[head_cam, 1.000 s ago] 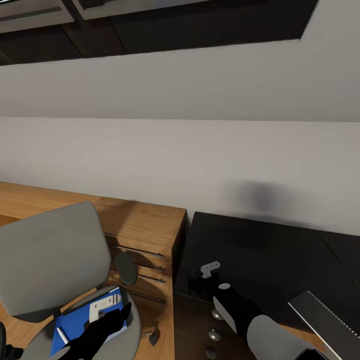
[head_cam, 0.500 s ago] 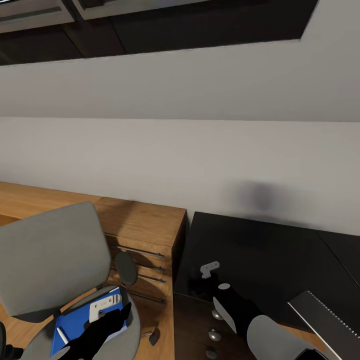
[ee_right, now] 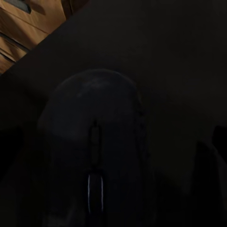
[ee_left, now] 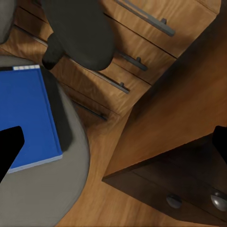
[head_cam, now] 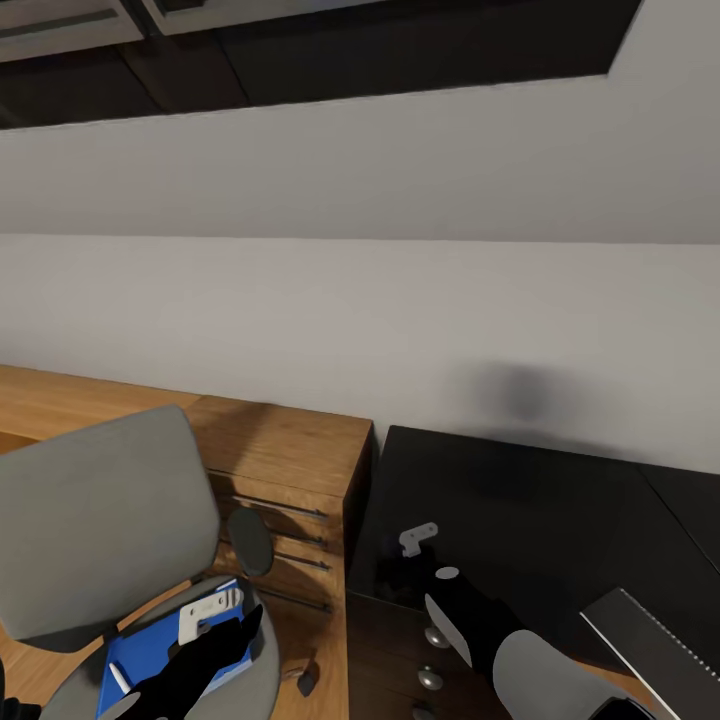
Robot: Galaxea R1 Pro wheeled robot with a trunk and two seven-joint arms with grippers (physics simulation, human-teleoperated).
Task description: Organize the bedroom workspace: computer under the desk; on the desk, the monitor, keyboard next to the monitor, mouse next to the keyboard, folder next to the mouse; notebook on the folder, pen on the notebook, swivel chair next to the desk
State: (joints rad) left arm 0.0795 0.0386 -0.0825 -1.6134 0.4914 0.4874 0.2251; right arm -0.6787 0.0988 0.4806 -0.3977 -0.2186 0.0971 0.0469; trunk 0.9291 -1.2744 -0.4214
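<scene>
1. Grey wall fills the upper and middle head frame.
2. Desk, black, lower right; notebook at its bottom-right edge.
3. Wooden drawer unit left of desk.
4. Swivel chair lower left, folder on seat, pen on folder.
5. Left gripper over folder, fingers spread apart.
6. Right gripper on desk over mouse; grip state unclear.
</scene>
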